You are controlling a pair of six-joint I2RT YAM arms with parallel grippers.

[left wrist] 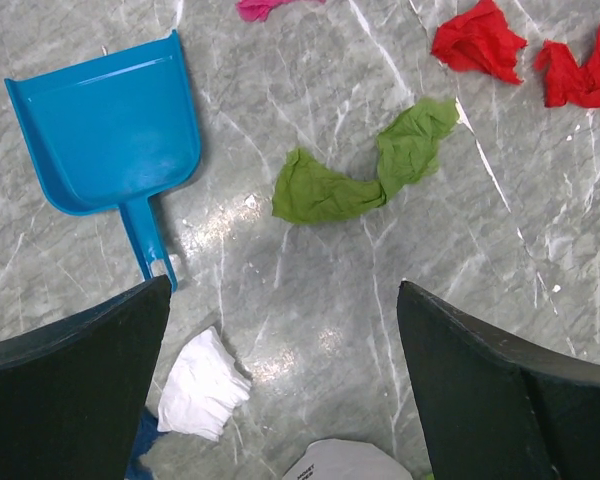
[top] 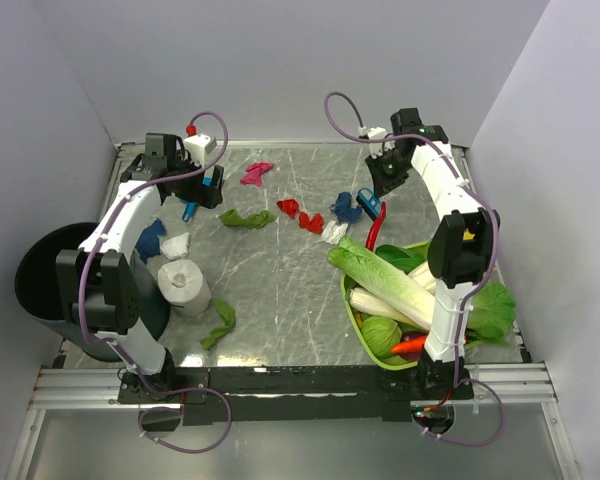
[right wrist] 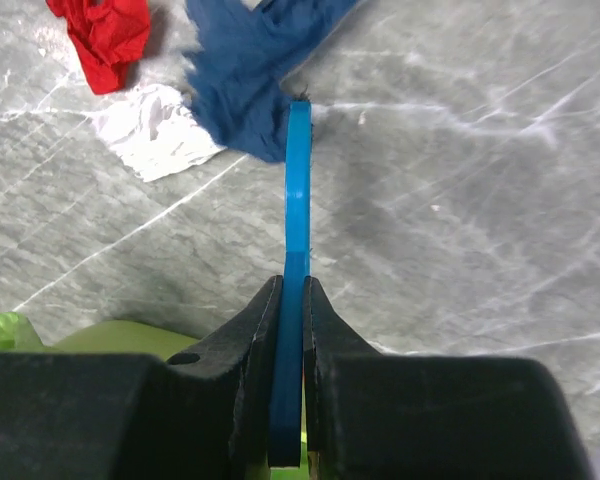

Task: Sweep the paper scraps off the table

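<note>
My left hand (left wrist: 285, 290) is wide open with nothing in it, hovering over the counter (left wrist: 480, 250). In the left wrist view the paper scraps (left wrist: 580, 70) are mostly spread out above my fingers (left wrist: 70, 400). A green scrap (left wrist: 365, 170) sits mid-frame, up between the two of them. Two red scraps (left wrist: 480, 40) are in the upper right corner, and a magenta scrap (left wrist: 265, 8) is cut off by the top edge. There's also a white wad (left wrist: 205, 385) at the lower left, just beside the finger on that side. The blue dustpan (left wrist: 110, 125) lies flat in the upper left, handle pointing down toward that same finger.

My right hand (right wrist: 291, 285) is clamped tight on a thin blue tool (right wrist: 297, 170), seen edge-on. Its far end sits right at the edge of a dark blue scrap (right wrist: 245, 70) in the upper middle of the right wrist view. A white scrap (right wrist: 155, 135) lies just left of that, and a red scrap (right wrist: 105, 30) is in the upper left corner.
</note>
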